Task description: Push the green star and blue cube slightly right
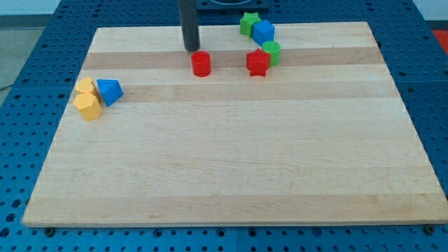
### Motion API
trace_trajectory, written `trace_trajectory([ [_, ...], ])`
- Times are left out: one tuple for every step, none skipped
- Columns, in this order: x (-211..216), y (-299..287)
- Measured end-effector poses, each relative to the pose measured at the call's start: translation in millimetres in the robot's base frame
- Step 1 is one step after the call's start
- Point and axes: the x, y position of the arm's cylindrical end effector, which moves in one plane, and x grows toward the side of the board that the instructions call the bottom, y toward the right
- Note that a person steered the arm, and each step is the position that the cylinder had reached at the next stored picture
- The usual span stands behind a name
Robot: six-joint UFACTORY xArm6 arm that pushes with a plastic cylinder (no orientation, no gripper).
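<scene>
One dark rod stands in for a pincer, so there are no jaws to open or close; my tip (191, 48) hangs just behind the red cylinder (201, 64). Well to the view's right, the green star (248, 23) touches the blue cube (263, 32) near the wooden tabletop's (231, 161) top edge.

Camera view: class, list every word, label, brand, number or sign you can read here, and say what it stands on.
None: no readable text anywhere in this view.
The board is bare wood.
The green star, blue cube, red blocks, yellow blocks and blue block at the view's left are unmarked.
My tip hangs just behind the left red block, at the view's top; the rod has no marking.
</scene>
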Motion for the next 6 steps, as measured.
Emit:
trace_trajectory([
  [-44, -3],
  [-44, -2],
  [-44, 17],
  [-43, 58],
  [-43, 126],
  [-19, 183],
])
